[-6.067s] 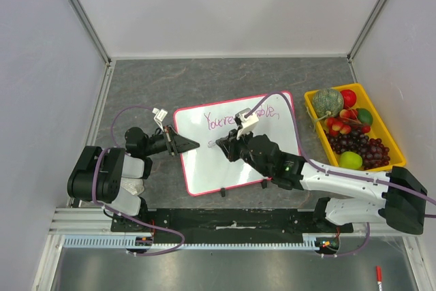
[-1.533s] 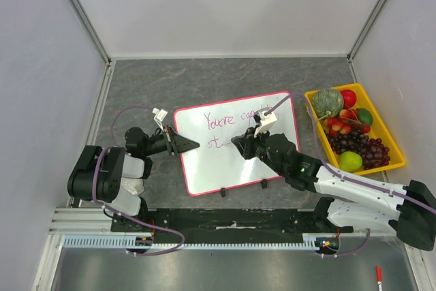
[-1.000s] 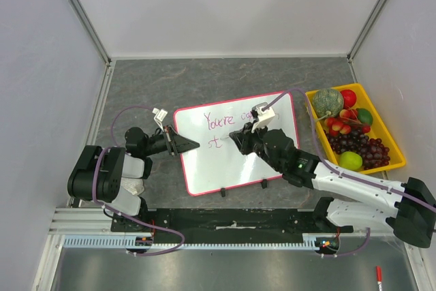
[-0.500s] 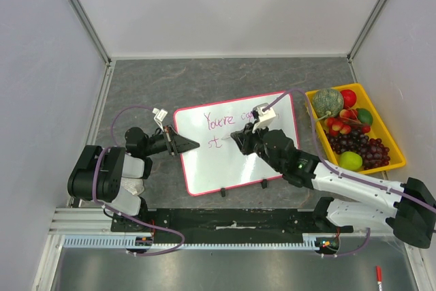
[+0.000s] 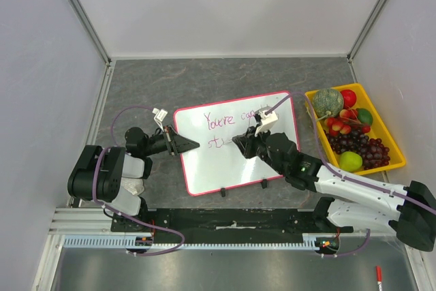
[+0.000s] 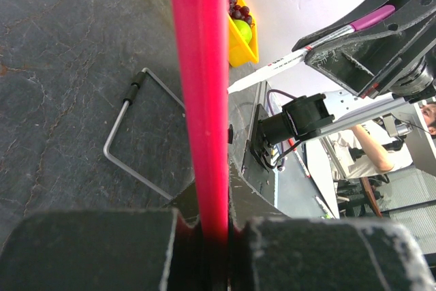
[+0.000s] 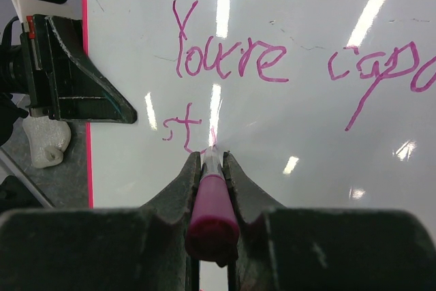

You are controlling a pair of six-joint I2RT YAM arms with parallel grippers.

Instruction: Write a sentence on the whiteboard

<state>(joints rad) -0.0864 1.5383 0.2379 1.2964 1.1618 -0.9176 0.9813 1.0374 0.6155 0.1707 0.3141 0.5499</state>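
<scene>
On your left, the left gripper [image 5: 187,145] is staying exactly where it was six seconds ago, its fingers pinched tight on the pink rim of the whiteboard [image 5: 218,165] at the board's left edge; in the left wrist view you are seeing that rim [image 6: 201,100] running straight up out of the closed fingers. The board itself is propped up at a slant and slightly rotated on the dark table, between the two arms, and it is not shifting between frames. The sentence [image 7: 231,59] is growing: six seconds ago only the top line and the "s" below it were there, and now "You're" and "capa" are showing with an "st" starting the second line beneath. Moving right, the right gripper [image 5: 238,142] is sitting over the middle of the board, having slid a little to the right and toward you compared with half a second ago, so more of the top line is uncovered. Its fingers are clamped narrowly on the marker [image 7: 212,202], whose tip is meeting the board just right of the "st". Furthest right, the yellow tray [image 5: 313,115] of fruit is resting unchanged beside the board.
</scene>
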